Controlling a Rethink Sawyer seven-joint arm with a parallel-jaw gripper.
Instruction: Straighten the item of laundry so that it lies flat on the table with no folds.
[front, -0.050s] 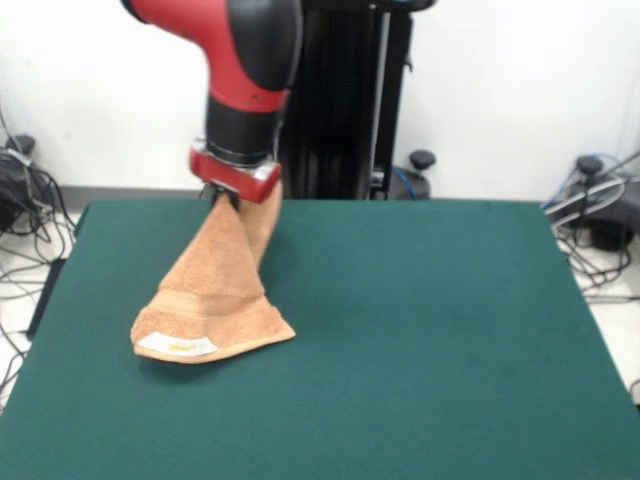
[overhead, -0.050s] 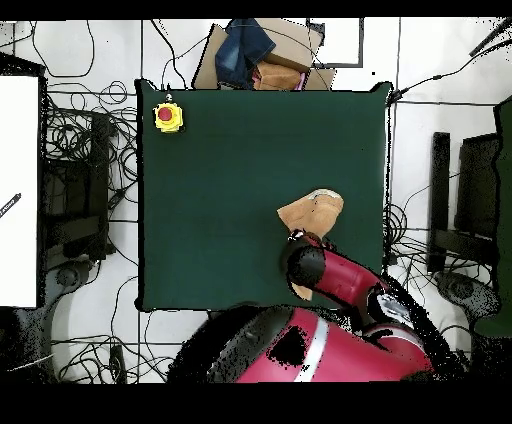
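The table (front, -0.050s: 420, 330) has a dark green top, and most of it is bare. A tan towel (front, -0.050s: 215, 325) rests on it by its lower end only, near one long edge; that end is spread out, with a white label (front, -0.050s: 177, 346) showing. A yellow box with a red button (overhead, -0.050s: 168, 116) sits in one corner, well apart from the towel.

Bright, even room light; the towel (front, -0.050s: 215, 290) casts a soft shadow on the table (front, -0.050s: 420, 330).
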